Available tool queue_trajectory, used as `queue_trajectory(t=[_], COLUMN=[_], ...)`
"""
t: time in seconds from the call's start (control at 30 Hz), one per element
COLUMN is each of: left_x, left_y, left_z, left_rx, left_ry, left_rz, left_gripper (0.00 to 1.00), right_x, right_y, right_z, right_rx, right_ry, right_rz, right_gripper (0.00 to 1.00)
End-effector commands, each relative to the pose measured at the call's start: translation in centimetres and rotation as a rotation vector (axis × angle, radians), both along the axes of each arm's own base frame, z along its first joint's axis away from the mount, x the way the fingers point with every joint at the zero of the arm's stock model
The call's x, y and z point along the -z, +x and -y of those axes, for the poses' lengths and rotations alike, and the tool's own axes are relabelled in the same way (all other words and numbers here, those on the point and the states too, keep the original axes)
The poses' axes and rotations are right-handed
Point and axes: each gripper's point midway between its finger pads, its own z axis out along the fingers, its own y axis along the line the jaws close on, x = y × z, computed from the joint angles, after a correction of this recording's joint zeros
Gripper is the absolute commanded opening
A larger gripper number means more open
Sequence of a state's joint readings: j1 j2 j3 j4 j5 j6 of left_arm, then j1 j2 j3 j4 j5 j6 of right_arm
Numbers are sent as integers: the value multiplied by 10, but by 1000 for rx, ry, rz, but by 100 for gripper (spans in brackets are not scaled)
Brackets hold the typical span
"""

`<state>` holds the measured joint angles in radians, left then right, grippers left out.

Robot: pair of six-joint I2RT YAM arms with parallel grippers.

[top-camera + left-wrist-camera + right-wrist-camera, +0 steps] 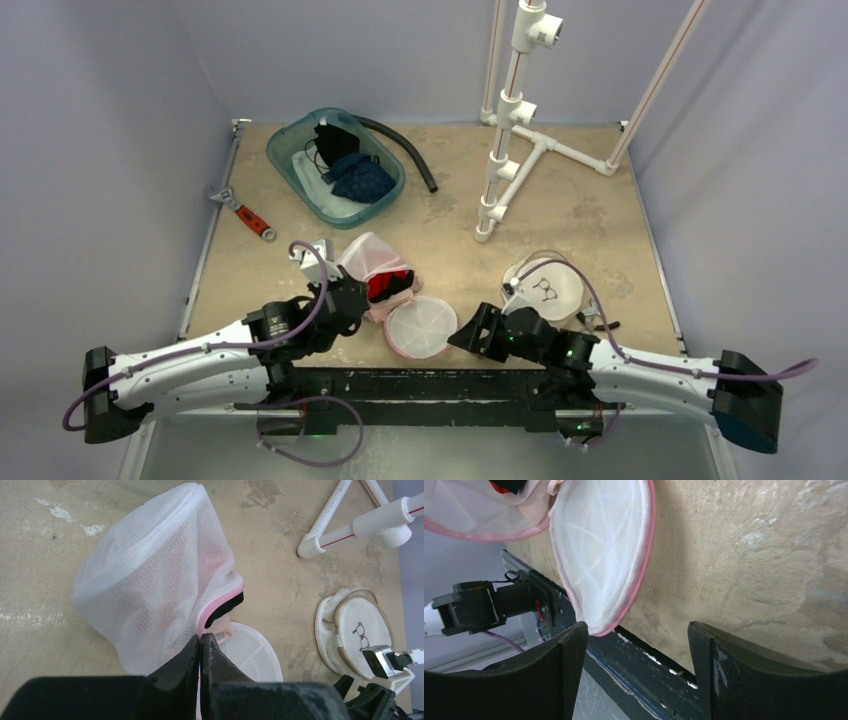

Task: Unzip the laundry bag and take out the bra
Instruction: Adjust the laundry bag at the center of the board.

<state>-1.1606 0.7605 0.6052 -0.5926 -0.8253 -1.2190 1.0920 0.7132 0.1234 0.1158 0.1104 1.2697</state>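
The laundry bag is a white mesh dome with pink trim, lying open in the near middle of the table. Its round mesh lid hangs open flat toward me. A red and black bra shows in the opening. My left gripper is shut on the bag's pink rim, lifting the mesh dome. My right gripper is open and empty, just right of the lid, near the table's front edge; it also shows in the top view.
A second round mesh bag lies right of the right gripper. A teal tub with dark clothes sits at the back left, a black hose beside it. A white pipe rack stands at the back right. A wrench lies at left.
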Motion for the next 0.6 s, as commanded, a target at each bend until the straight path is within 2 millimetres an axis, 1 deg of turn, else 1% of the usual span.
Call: queue_trajectory(t=[0.0, 0.13, 0.17, 0.2, 0.27, 0.3, 0.33, 0.37, 0.43, 0.47, 0.5, 0.53, 0.57], left_x=[-22, -21, -21, -21, -19, -20, -21, -21, -22, -23, -24, -25, -26], left_y=[3, 2, 1, 0, -1, -2, -2, -3, -5, -6, -6, -7, -7], left_z=[3, 1, 1, 1, -3, -4, -6, -8, -13, -15, -16, -15, -14], left_rx=[-7, -8, -7, -5, -9, -13, -15, -18, -22, -23, -22, -18, -9], left_ry=[-57, -62, -62, -64, -61, -63, -68, -70, -77, -81, -88, -95, -102], left_rz=[35, 27, 26, 24, 18, 17, 18, 17, 16, 18, 21, 23, 27], left_gripper=[0, 0, 0, 0, 0, 0, 0, 0, 0, 0, 0, 0, 0], right_x=[-17, -10, -10, -12, -19, -24, -26, -32, -56, -74, -103, -123, -148], right_y=[6, 14, 16, 19, 27, 32, 37, 41, 54, 60, 68, 73, 77], right_z=[-25, -37, -40, -43, -47, -47, -44, -40, -29, -23, -20, -13, -10], right_rx=[3, -3, -1, 2, 21, 30, 45, 58, 98, 114, 120, 123, 123], right_ry=[110, 87, 87, 94, 112, 118, 99, 73, 29, 15, 7, -13, -19], right_rz=[-13, -7, 0, 10, 37, 54, 72, 100, 187, 247, 330, 398, 466], right_gripper=[75, 71, 69, 65, 44, 30, 13, 2, 0, 0, 0, 0, 0])
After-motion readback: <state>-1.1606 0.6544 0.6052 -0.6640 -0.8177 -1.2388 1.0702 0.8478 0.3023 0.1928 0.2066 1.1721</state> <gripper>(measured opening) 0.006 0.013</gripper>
